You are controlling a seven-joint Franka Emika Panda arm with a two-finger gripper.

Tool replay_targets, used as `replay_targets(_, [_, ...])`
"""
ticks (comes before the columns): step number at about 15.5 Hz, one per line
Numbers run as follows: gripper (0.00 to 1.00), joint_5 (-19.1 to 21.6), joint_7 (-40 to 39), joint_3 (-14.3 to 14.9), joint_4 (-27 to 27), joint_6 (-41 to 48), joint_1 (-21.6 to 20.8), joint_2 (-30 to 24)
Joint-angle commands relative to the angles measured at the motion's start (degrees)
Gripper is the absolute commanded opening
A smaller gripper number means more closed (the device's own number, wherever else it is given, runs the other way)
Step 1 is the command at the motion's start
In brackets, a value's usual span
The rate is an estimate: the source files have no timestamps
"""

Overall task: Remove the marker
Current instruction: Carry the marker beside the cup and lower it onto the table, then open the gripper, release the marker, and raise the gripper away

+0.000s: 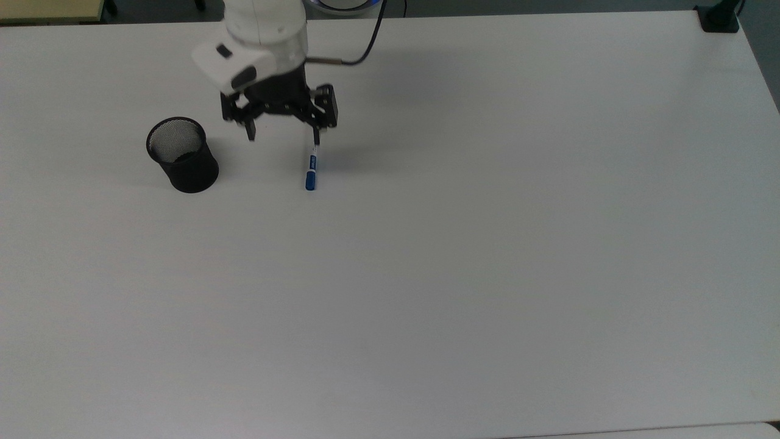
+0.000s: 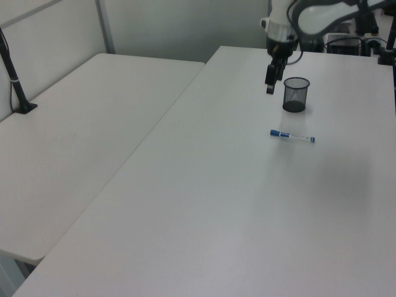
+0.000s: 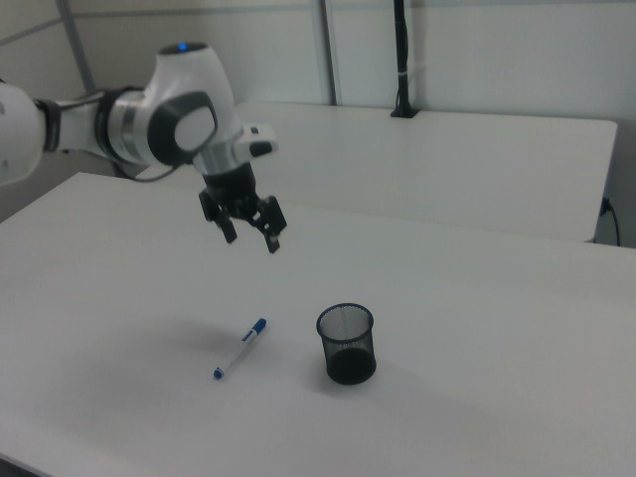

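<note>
The marker (image 1: 312, 167) lies flat on the white table (image 1: 463, 256), white barrel with a blue cap pointing toward the top view's bottom. It lies to the right of the black mesh cup (image 1: 183, 155) in the top view. My gripper (image 1: 283, 137) hangs open and empty well above the table, over the spot between the cup and the marker's far end. In the right view the gripper (image 3: 252, 238) floats high above the marker (image 3: 239, 349), with the cup (image 3: 346, 344) upright to its right. In the left view the marker (image 2: 292, 136) rests in front of the cup (image 2: 296, 94), and the gripper (image 2: 270, 88) is above and to their left.
A second white table (image 2: 93, 142) adjoins on the left view's left, with a black clamp post (image 2: 15, 80) on it. Another black clamp (image 1: 719, 18) sits at the top view's upper right corner. A black cable (image 1: 372, 36) trails from the wrist.
</note>
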State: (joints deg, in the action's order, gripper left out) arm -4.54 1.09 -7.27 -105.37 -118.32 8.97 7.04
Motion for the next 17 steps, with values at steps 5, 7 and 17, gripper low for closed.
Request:
replay_targets(5, [1.00, 0.41, 9.01, 0.59, 4.38, 16.52, -1.05, -9.32])
replay_targets(7, [1.00, 1.10, 9.28, 0.85, 4.82, 20.31, -1.23, -10.64])
replay_targets(17, [1.00, 2.16, -1.97, 1.03, 5.61, 20.23, -0.53, -11.17])
